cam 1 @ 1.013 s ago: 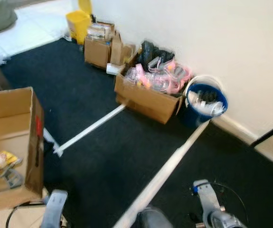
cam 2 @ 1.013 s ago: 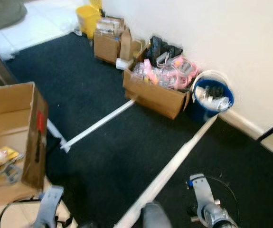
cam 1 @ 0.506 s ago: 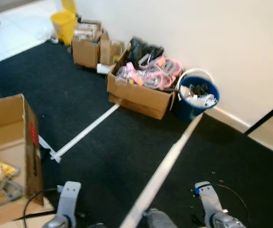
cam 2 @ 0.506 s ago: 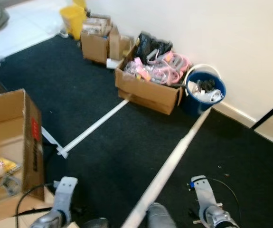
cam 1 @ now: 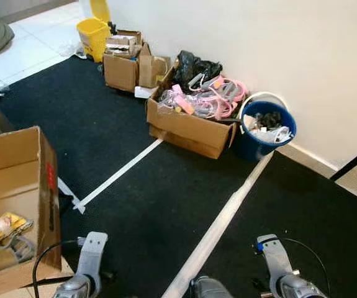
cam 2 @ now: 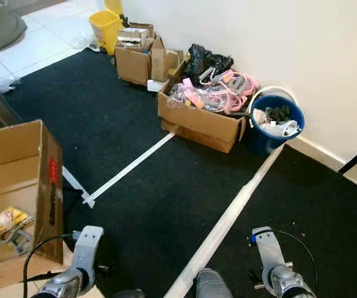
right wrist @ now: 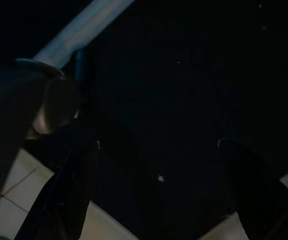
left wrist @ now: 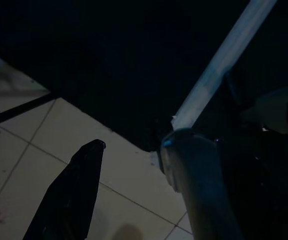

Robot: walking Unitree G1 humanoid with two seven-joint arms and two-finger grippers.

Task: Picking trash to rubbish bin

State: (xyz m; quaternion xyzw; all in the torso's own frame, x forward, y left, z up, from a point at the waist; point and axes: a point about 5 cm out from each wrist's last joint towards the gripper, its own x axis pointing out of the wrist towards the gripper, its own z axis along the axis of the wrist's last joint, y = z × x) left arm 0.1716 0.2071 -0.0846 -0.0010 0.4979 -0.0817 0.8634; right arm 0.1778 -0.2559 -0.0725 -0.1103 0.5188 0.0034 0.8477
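Fingers of both grippers stand apart and empty, arms hanging low: left gripper point(left wrist: 133, 195), right gripper point(right wrist: 154, 190). Bin point(cam 1: 266, 130) sits far ahead by the wall, on the right arm's side; yellow trash point(cam 1: 3, 225) lies in the box point(cam 1: 17, 186) beside the left arm, nearer.

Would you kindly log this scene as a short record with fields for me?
floor: black carpet crossed by white tape lines
bin: round blue bucket by the white wall, holding trash
beside the bin: open cardboard box of pink items
robot's left side: large open cardboard box with a yellow packet inside
left gripper: open, idle
right gripper: open, idle
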